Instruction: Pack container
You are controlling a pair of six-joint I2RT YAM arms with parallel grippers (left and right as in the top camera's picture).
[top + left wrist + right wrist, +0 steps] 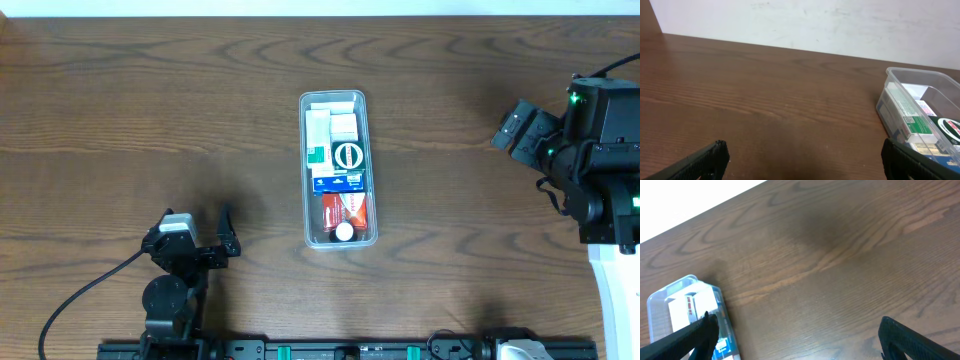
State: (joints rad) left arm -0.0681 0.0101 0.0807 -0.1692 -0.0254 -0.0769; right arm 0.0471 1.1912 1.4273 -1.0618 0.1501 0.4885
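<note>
The container (303, 170), a long narrow clear plastic bin, stands lengthwise at the table's middle, filled with several small boxes: white and green ones at the far end, blue in the middle, red nearest. It also shows at the right edge of the left wrist view (900, 75) and at the lower left of the right wrist view (660, 297). My left gripper (226, 240) (802, 160) is open and empty, low at the front left, well left of the container. My right gripper (512, 130) (797, 335) is open and empty at the far right, away from the container.
The dark wooden table (150, 100) runs across the whole view. A white wall (815, 22) rises behind its far edge. A black rail (350, 350) lies along the front edge. A cable (90, 290) trails from the left arm.
</note>
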